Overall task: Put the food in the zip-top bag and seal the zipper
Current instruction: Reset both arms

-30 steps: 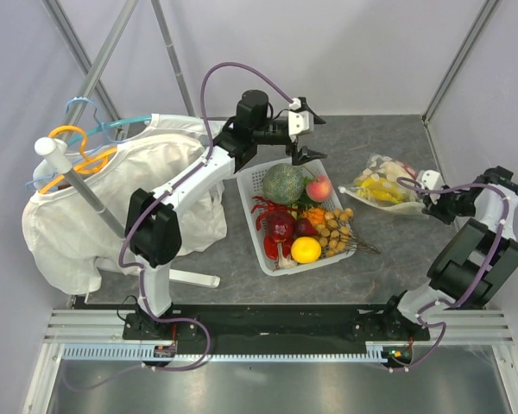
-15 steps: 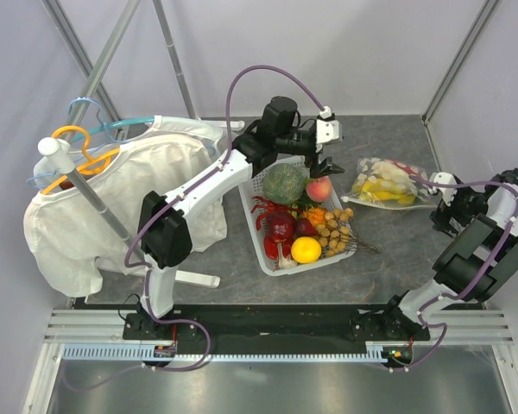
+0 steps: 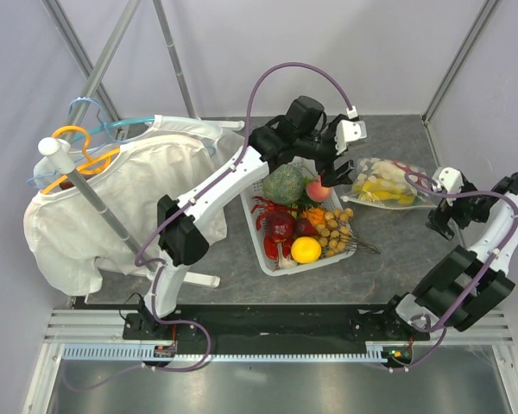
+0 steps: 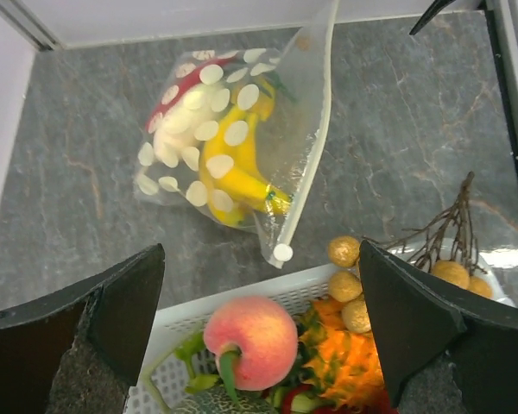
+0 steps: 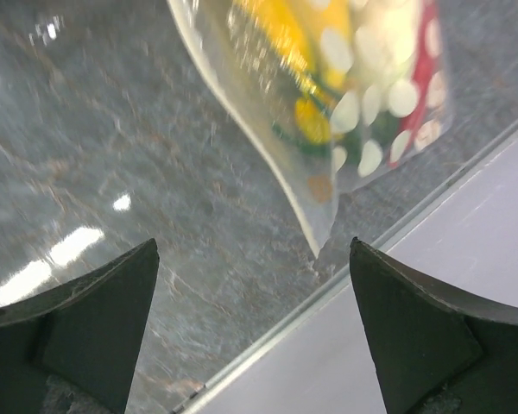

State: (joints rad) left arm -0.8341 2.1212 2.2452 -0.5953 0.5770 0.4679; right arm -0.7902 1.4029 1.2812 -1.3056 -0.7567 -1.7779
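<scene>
zip-top bag (image 5: pixel 328 95) blurred, cropped at top, basket (image 4: pixel 177 321) cropped at btm

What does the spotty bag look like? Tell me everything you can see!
The bag is clear, floppy plastic with white dots. It lies on the grey table, just right of the basket. Inside show a yellow banana and a red chili. Its zipper runs along one edge, with a small white piece at one end. Whether it is sealed cannot be told. Nothing grips it.

Top camera overhead, wide — both wrist cameras low, close, sharing zip-top bag (image 4: pixel 229 147).
</scene>
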